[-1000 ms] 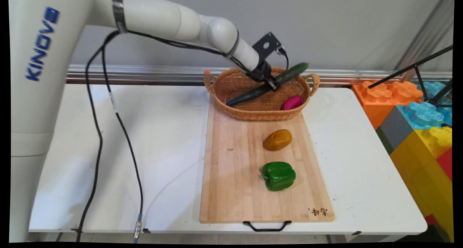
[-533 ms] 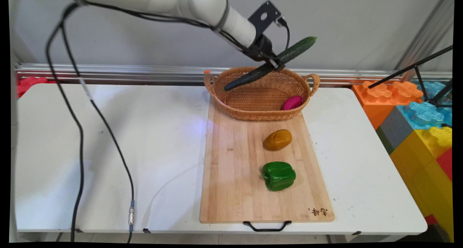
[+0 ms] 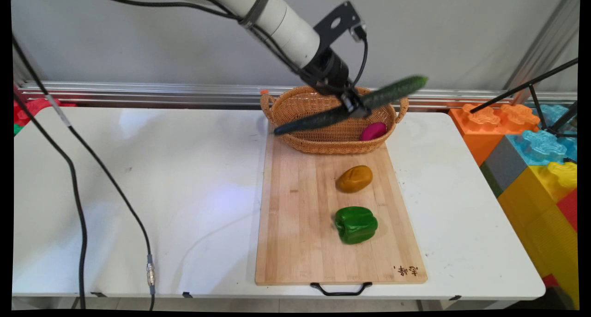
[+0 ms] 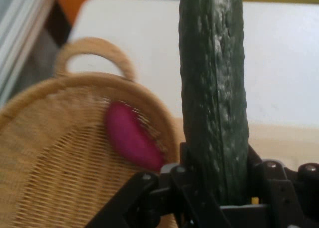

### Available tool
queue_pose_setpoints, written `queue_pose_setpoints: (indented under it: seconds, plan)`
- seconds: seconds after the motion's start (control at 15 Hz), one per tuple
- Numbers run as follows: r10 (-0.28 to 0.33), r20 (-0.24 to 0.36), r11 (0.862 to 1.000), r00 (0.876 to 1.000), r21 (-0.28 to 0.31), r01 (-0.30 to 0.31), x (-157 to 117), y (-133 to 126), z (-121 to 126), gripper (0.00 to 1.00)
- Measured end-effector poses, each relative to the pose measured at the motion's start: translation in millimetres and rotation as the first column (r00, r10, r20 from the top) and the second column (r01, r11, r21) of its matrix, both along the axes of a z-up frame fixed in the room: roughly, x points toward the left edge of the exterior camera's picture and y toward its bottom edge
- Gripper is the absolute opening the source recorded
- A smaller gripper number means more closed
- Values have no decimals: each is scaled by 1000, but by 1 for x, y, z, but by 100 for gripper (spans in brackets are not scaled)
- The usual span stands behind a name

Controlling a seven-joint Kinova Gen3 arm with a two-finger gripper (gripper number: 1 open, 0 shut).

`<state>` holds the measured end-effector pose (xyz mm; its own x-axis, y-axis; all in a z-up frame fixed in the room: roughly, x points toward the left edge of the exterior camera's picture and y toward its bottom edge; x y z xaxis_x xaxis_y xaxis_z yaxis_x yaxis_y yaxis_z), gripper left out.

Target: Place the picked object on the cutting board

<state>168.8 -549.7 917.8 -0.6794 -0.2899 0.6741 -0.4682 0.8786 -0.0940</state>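
At the near edge of the white table [image 3: 138, 192] is the black handle [image 3: 340, 289] of a wooden board [image 3: 295, 224]. The board lies flat and runs away toward the wall.

On the board, closest to the camera, sits a green pepper [image 3: 355, 224]. A little farther back sits a brown-yellow potato [image 3: 354, 179]. The two are near each other but do not touch.

At the far end of the board stands a woven basket [image 3: 295, 111] with a small handle at each end. Inside it, at the right side, lies a pink thing [image 3: 373, 131], a bit like a sweet potato. The hand view shows it too, lying against the basket's inner wall.

Above the basket the black gripper [image 3: 355, 105] holds a long dark green cucumber [image 3: 392, 89]. Its fingers are closed on the cucumber near the middle. The cucumber is up in the air and tilted: its left end is low, over the basket's front rim, and its right end sticks up past the right handle.

To the right of the table are big toy blocks [image 3: 531, 146] in orange, blue, yellow and red.
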Motion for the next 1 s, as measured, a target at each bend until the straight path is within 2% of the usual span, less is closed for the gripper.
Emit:
queue_pose_setpoints:
  seconds: [0.27,0.53,1.0]
  plan:
    - [-47,42,998,998,46,45,-4,29,-21,0]
    - [-68,89,995,994,85,61,-3,46,-56,0]
    - [-116,149,988,982,117,99,-13,64,-114,0]
